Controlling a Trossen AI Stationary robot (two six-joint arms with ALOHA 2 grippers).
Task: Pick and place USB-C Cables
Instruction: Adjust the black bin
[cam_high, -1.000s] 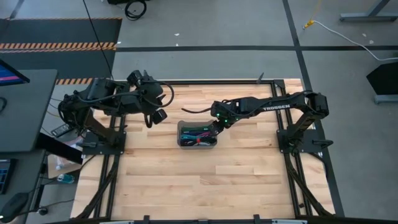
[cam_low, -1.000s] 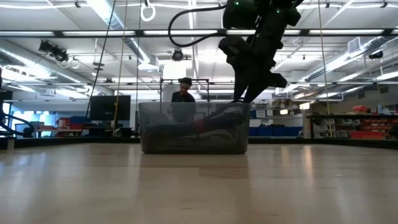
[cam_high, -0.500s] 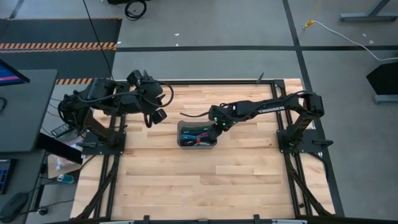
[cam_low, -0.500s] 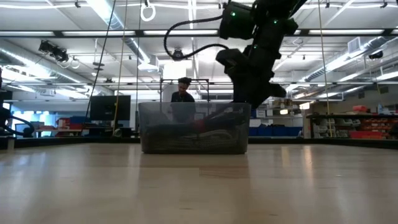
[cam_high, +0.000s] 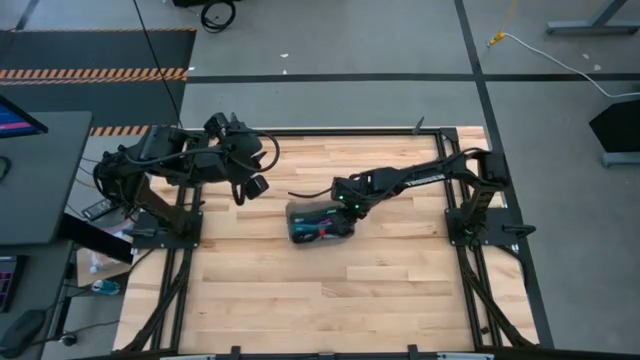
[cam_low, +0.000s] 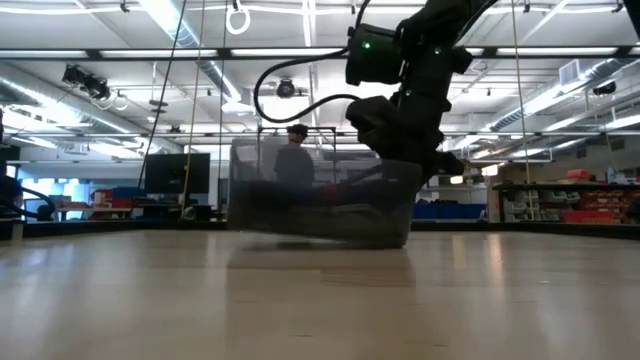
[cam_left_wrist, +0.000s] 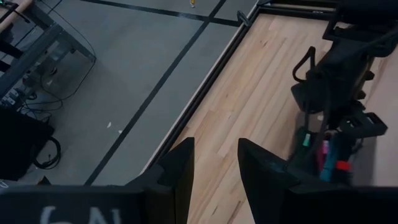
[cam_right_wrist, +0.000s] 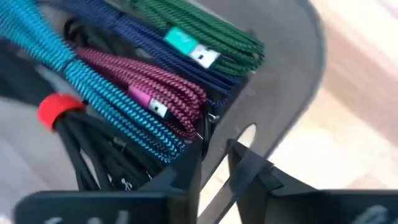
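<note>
Right end effector (cam_high: 345, 207) is at the wall of the tray (cam_high: 300, 232), its fingers nearly together on the thin rim, and the tray looks tipped up on one side. All the cables (cam_right_wrist: 140, 93) I can see are bunched inside the tray. None lies on the surface (cam_high: 300, 300), so the job has hardly begun. Left end effector (cam_high: 250, 187) waits well apart, fingers spread a little, holding nothing.

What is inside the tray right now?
In the tray: a teal cable, a maroon cable, a green cable, a dark blue one, and black cables. Anything beneath the pile is covered.
</note>
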